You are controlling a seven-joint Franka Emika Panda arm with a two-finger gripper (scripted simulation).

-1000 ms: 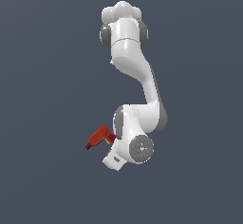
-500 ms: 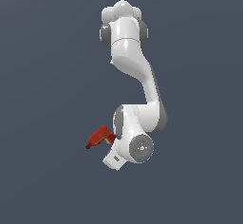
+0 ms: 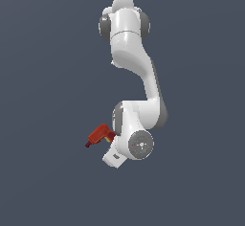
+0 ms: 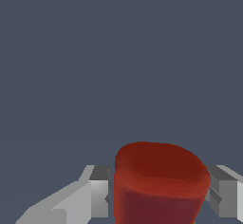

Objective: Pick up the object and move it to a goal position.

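Against a flat slate-grey backdrop in the exterior view, the glossy white arm [image 3: 131, 72] is folding downward, its rounded joints smooth and plastic-looking. A small red drill-shaped toy [image 3: 99, 135] with a dark tip is sticking out toward the exterior view's left, beside the wrist. Compared with a second ago, the toy and the arm are sitting a little higher up in the exterior view.

Wrist view: the gripper [image 4: 159, 190] is pressing its grey blocky fingers [image 4: 99, 190] against both sides of the toy's [image 4: 159, 185] rounded matte red body, closed on it.
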